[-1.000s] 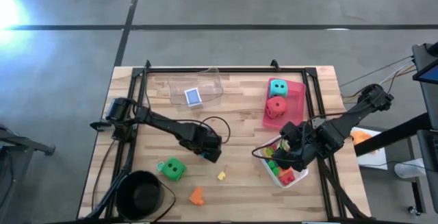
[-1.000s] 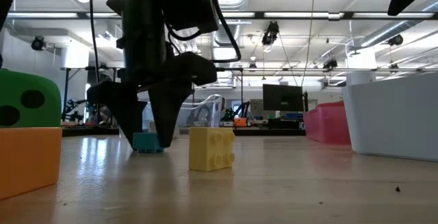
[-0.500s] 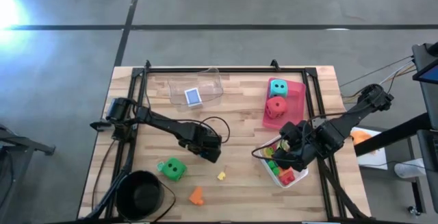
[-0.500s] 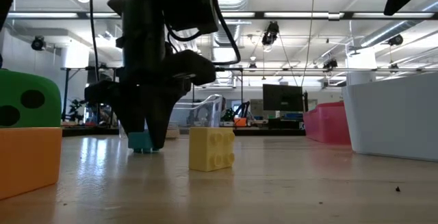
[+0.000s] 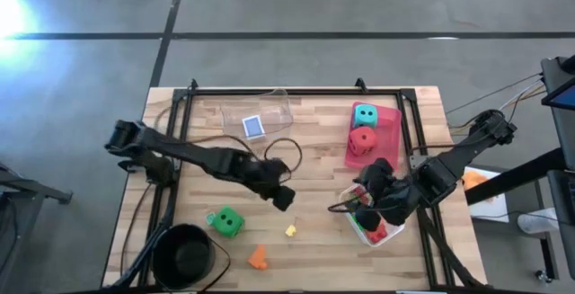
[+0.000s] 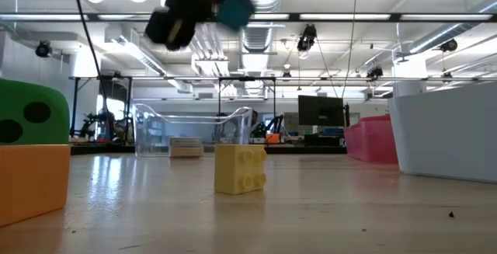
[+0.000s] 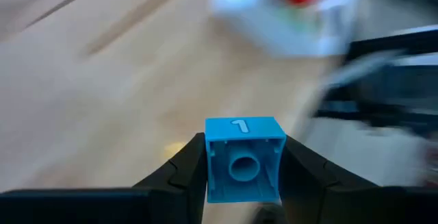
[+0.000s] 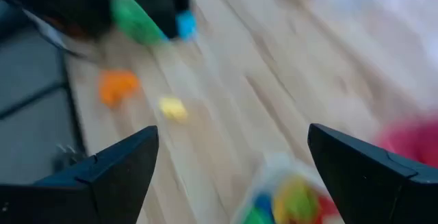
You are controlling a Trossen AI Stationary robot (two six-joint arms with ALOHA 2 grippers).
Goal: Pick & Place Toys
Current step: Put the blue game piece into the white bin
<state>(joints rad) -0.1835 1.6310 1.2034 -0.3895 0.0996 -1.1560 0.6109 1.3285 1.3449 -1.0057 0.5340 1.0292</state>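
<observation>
Clamped between the fingers of the left gripper (image 7: pixel 241 183), a small teal-blue brick (image 7: pixel 243 157) rode clear of the wood, its hollow underside turned toward the wrist camera. A second before, that same gripper had stood on the tabletop beside the yellow brick (image 6: pixel 241 168), its jaws narrowing around the piece; now it hung high above the table in the low view, the brick (image 6: pixel 235 8) lifted with it, and the arm had swung a little toward the right side. From overhead the left gripper (image 5: pixel 281 195) sat near mid-table, between the green die (image 5: pixel 225 221) and the white tray (image 5: pixel 357 223) of mixed bricks.

The right gripper (image 8: pixel 233 172) hovered with its jaws spread wide and empty above that white tray, which its arm partly hid from overhead.

The pick appeared complete, leaving the carry and the drop, most likely into the white tray. Still loose on the wood were the yellow brick, an orange brick (image 5: pixel 259 257) and the green die. The teal die (image 5: pixel 365 115) and red die (image 5: pixel 362 139) rested in the pink tray (image 5: pixel 392 123), the blue card box (image 5: pixel 254 127) in the clear tray (image 5: pixel 278 105).
</observation>
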